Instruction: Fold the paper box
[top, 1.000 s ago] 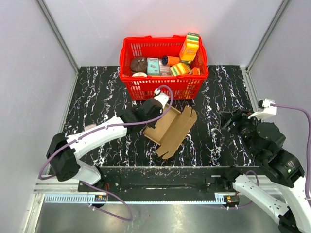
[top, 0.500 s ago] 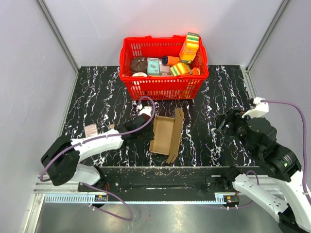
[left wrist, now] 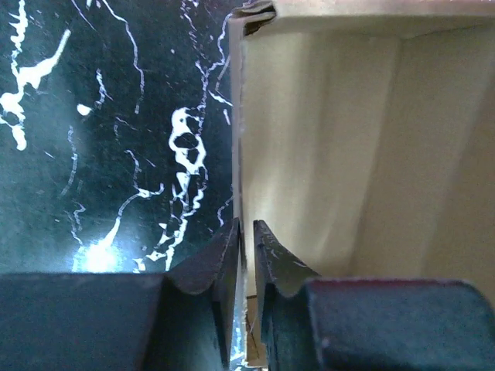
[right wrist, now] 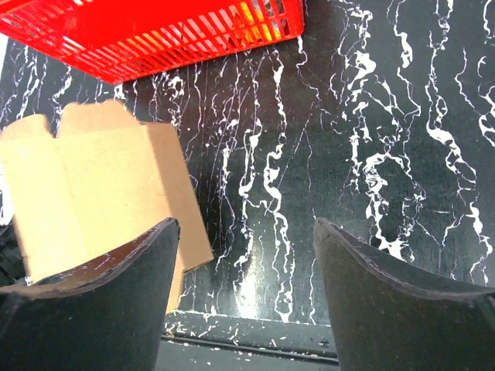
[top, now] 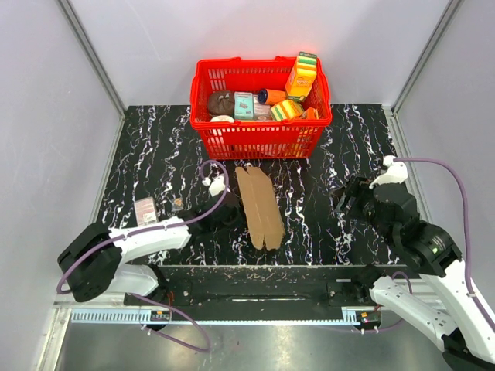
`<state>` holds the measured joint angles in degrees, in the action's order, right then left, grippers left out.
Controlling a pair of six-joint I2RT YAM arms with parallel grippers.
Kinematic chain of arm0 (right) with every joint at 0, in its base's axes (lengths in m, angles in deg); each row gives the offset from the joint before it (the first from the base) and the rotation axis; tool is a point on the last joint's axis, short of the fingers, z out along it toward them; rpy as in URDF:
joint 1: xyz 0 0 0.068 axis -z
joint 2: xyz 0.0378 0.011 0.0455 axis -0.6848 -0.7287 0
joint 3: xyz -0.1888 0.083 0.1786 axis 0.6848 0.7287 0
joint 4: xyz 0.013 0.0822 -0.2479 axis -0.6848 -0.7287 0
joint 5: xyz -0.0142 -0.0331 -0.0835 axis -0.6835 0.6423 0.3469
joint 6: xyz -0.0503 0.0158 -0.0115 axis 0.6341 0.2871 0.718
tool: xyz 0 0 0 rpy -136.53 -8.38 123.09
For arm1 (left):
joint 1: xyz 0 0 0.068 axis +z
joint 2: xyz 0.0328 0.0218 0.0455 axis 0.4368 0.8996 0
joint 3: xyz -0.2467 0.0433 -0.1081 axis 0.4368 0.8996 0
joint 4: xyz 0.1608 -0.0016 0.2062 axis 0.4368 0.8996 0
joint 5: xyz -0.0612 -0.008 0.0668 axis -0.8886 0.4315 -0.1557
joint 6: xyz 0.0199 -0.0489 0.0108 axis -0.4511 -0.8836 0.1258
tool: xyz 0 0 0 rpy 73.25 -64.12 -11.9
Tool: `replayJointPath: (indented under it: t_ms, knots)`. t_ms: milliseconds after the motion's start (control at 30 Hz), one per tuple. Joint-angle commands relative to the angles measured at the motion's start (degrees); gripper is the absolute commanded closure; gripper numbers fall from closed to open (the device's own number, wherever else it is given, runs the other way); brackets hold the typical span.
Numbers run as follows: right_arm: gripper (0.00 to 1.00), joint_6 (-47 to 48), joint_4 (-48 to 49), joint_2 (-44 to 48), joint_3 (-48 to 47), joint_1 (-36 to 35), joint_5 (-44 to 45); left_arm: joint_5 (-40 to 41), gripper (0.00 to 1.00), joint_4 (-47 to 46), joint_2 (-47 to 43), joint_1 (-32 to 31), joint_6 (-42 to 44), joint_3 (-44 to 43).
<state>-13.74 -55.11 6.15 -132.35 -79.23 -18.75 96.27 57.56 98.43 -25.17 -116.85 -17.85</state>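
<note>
I count two claws, one paper box, one red basket, one small packet and one tiny scrap. Farthest left of my left claw lies the small packet (top: 145, 209), flat on the black marbled table (top: 155, 147). The tiny scrap (top: 178, 203) sits between that packet and the claw, too small for me to name. My left claw (left wrist: 246, 229) is low over the table and stands narrow. Its two fingers (left wrist: 213, 259) are nearly together, closed on the thin left edge of the paper box (top: 259, 207). The left finger is outside that wall and the other is inside, against pale cardboard. The box starts at this claw's tips and stretches to its right, one slim brown carton. It lies between my two claws with its long side running away from me. Beyond both claws, past the far end of the box and near it, stands the red basket (top: 259, 141). It holds a heap of colourful packages (top: 244, 104), at least five, though I cannot count them exactly. My right claw (right wrist: 245, 228) hangs above bare table, well to the right of the box. It gapes wide, holding nothing and touching nothing, with the box to the left of its left finger.
</note>
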Motion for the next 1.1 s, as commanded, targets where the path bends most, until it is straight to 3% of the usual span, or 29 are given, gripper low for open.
replayJointPath:
  t_ms: [0, 267, 1067]
  knots:
    - [0.23, -1.14, 0.22, -0.95, 0.59, -0.20, -1.96, 4.60, 0.81, 2.51, 0.80, -2.37, -5.56, -4.45]
    - [0.23, -1.50, 0.14, -0.86, 2.26, -0.20, -3.11, 5.58, 0.64, 8.68, 4.75, -3.42, -3.89, -10.43]
    - [0.22, -0.62, 1.54, -1.30, 3.93, -0.11, -4.94, 10.32, 0.58, 11.41, -2.36, -2.90, 3.75, -11.22]
